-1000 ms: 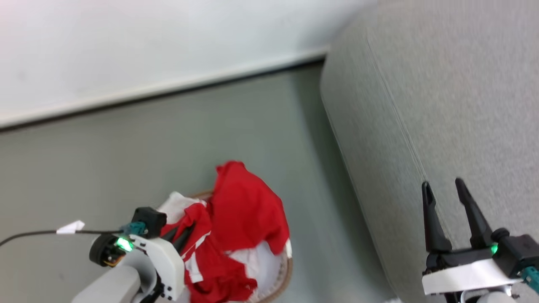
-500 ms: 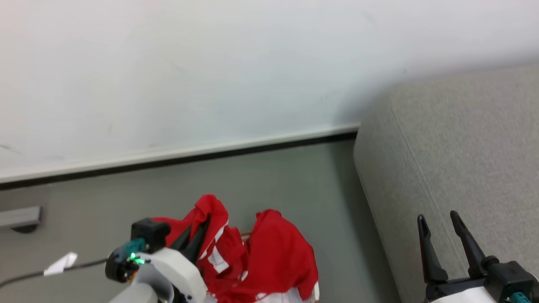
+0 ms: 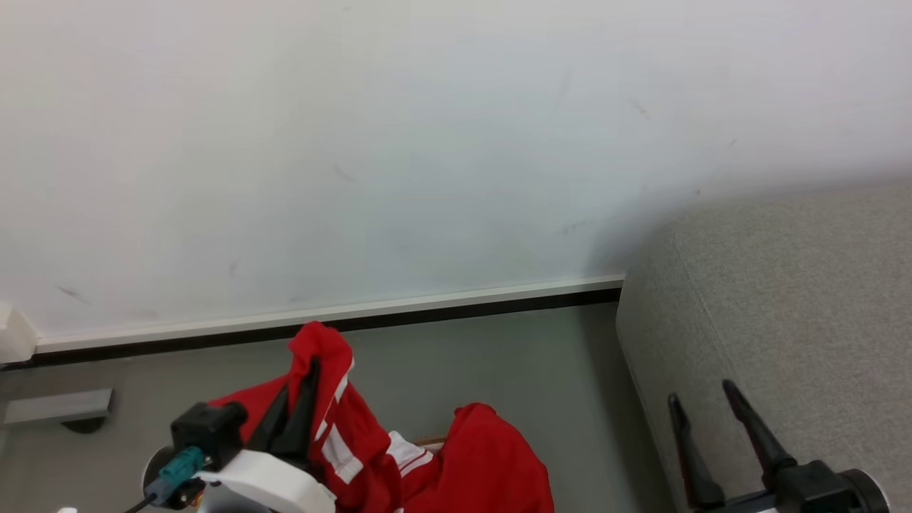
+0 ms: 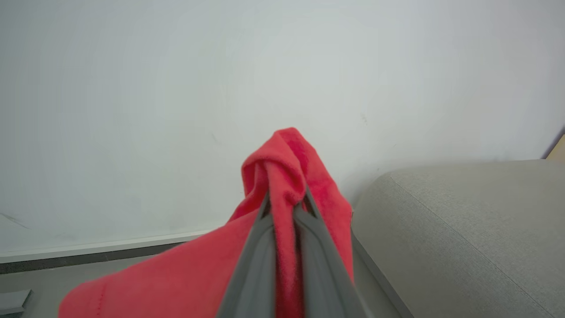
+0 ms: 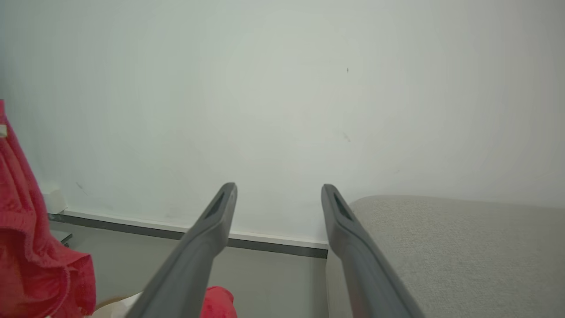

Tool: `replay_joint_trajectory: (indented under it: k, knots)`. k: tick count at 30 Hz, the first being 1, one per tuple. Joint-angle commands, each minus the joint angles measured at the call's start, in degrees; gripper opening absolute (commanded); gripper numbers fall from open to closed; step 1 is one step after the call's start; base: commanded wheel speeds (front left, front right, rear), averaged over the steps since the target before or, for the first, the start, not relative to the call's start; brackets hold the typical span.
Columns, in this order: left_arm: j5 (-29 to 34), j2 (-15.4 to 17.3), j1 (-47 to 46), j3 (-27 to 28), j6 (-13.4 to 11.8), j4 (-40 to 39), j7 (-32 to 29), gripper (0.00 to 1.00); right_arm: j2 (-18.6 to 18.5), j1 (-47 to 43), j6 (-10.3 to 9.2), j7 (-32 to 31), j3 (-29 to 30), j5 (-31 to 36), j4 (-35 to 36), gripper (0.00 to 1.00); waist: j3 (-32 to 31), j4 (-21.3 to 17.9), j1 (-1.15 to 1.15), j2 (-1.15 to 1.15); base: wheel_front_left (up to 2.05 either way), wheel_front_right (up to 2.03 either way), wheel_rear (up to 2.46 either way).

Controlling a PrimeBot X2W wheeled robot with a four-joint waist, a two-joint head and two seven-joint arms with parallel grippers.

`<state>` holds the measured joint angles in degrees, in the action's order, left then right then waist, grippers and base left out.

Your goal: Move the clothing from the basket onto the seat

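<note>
No readable text or labels anywhere.

My head camera has tipped upward over the last second, so the wall [image 3: 427, 142] takes more of that view and the seat [image 3: 784, 299] and right gripper [image 3: 700, 392] sit lower in it. My left gripper [image 3: 301, 377], down in the clothing [image 3: 324, 349] pile a second ago, has risen with a bunched red fold pinched between its fingers, the rest trailing below.

open floor [image 3: 499, 370] beside seat [image 3: 784, 299], wall [image 3: 427, 142] behind
</note>
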<state>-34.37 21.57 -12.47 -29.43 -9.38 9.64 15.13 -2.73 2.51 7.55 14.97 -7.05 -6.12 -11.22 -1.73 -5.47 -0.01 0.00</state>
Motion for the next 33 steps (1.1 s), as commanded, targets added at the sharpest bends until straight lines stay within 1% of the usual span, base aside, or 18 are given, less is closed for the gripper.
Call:
replay_joint_trajectory:
  k: [1,5,9,14,19,23,25,27,30,33]
  knots:
    - [1.09,-0.21,0.89,0.56,0.38,-0.41,0.03,0.0,-0.15,0.18,-0.12,0.15,-0.39,0.26,-0.26,1.0,-0.28,-0.01,0.01,0.0,0.0,0.0,0.0]
    - [2.93,-0.77,1.8,2.68,1.78,-1.34,0.03,0.0,-0.33,0.73,-0.12,0.15,-3.78,-0.2,-0.71,1.0,-0.98,-0.17,0.01,0.0,0.0,0.0,0.0]
    - [4.2,-0.97,2.06,3.19,3.29,-1.95,0.04,0.0,-1.86,2.14,-0.12,0.15,-9.27,-2.09,-0.97,1.0,-1.36,-0.43,0.01,0.0,0.0,0.0,0.0]
    - [4.0,-1.53,1.08,1.95,5.09,-2.92,-0.02,0.0,-4.62,5.78,-0.12,0.15,-19.58,-6.01,-1.76,1.0,-2.03,-0.4,0.01,0.0,0.0,0.0,0.0]
    - [4.12,-2.3,-0.59,-0.62,6.91,-4.72,-2.02,0.0,-6.79,11.09,-0.12,0.15,-29.42,-10.55,-2.99,1.0,-2.46,0.12,0.01,0.0,0.0,0.0,0.0]
    - [4.42,-3.09,-1.75,-2.57,7.96,-6.36,-3.6,0.0,-7.82,15.61,-0.12,0.15,-37.43,-14.71,-4.68,1.0,-2.48,0.7,0.01,0.0,0.0,0.0,0.0]
    - [4.04,-3.71,-2.06,-3.64,8.54,-7.41,-4.56,0.0,-7.89,17.67,-0.12,0.15,-40.47,-16.56,-5.5,1.0,-2.44,0.93,0.01,0.0,0.0,0.0,0.0]
    - [3.91,-3.93,-2.34,-4.53,9.06,-8.39,-5.35,0.0,-8.03,19.68,-0.12,0.15,-42.64,-17.38,-6.53,1.0,-2.41,1.1,0.01,0.0,0.0,0.0,0.0]
    - [3.5,-4.53,-2.47,-6.12,9.98,-10.08,-6.66,0.0,-7.76,22.0,-0.12,0.15,-44.07,-18.23,-7.97,1.0,-2.4,1.32,0.01,0.0,0.0,0.0,0.0]
    - [2.37,-4.97,-2.4,-7.86,11.44,-12.15,-8.56,0.0,-7.62,23.59,-0.12,0.15,-45.11,-18.63,-9.14,1.0,-2.34,1.58,0.01,0.0,0.0,0.0,0.0]
